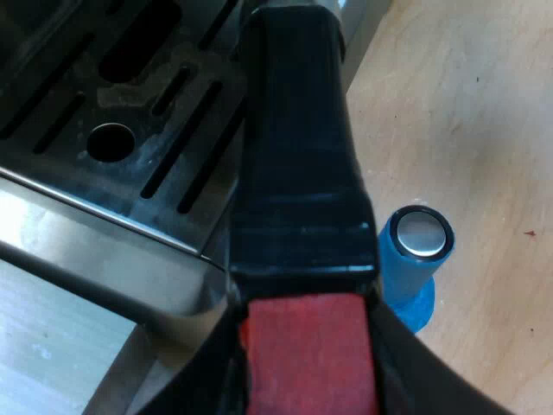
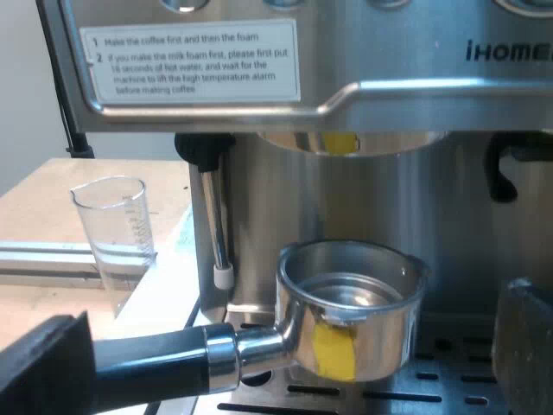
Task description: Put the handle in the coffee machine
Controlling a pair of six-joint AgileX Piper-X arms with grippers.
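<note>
One holder (image 2: 380, 328) — clamped in left pincer (image 1: 307, 372), at machine (image 2: 389, 95) front.

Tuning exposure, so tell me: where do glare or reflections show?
Left wrist view: bright glare on the metal cap of the blue tamper and along the drip tray edge. Right wrist view: soft highlights on the metal holder and the espresso machine panel.

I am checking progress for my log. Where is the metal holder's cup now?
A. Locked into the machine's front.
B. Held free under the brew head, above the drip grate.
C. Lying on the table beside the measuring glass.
B: the metal holder hangs with a gap below the brew head, over the drip grate, and the left pincer grips its handle.
</note>
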